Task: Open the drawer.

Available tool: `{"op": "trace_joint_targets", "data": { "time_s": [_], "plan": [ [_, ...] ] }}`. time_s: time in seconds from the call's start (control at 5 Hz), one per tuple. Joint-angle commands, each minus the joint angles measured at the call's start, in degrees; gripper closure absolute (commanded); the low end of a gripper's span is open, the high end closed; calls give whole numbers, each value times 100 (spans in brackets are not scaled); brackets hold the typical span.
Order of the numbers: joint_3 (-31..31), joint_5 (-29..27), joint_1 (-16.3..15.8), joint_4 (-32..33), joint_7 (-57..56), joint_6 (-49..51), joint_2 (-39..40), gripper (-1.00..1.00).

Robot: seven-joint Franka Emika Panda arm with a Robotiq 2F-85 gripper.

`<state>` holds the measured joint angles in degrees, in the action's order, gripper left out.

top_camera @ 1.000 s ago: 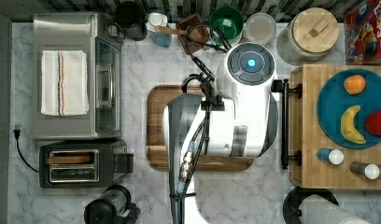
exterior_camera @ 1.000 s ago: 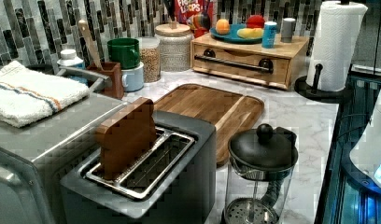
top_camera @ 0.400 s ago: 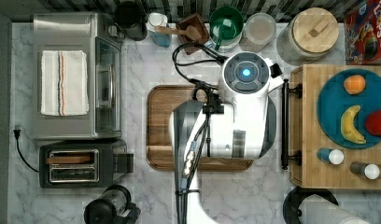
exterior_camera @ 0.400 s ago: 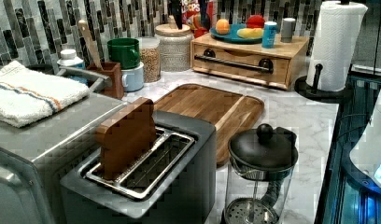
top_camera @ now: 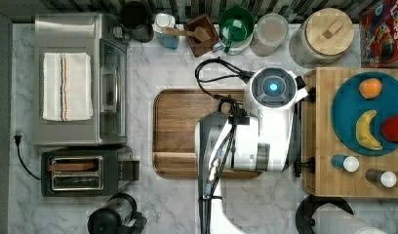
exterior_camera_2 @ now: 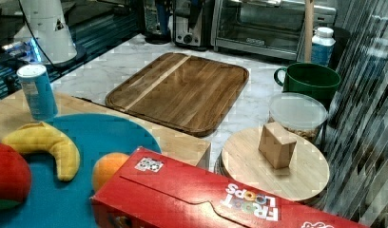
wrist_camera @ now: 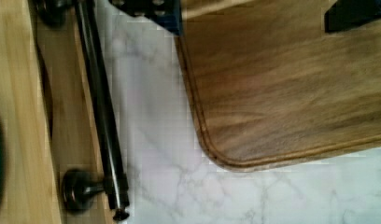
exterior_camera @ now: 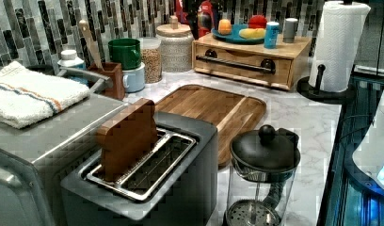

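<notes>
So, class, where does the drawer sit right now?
In the left view the drawer sits at the back of the counter, under the teal plate, between the lidded jar and the paper towel roll.

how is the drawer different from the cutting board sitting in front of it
The drawer is pale bamboo wood; the cutting board is dark walnut with one lighter stripe. The drawer's front stands upright in its box under the blue plate; the cutting board lies flat on the marble counter. The drawer carries a long black bar handle on two mounts; the cutting board has a raised rim and no handle. Both are wooden and of similar width.
</notes>
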<state>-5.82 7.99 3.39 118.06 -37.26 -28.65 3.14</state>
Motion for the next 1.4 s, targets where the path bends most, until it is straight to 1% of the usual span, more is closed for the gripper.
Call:
{"op": "trace_joint_targets", "data": {
  "time_s": [0.2,0.6,1.2,1.4],
  "plan": [
    [-184,315,317,297,-1261,-753,-86,-100],
    [-419,255,469,500,-1950,-1503,118,-100],
    [-204,56,891,766,-2143,-2475,512,-100],
    [-260,-16,882,835,-2142,-2649,614,-100]
  ]
}}
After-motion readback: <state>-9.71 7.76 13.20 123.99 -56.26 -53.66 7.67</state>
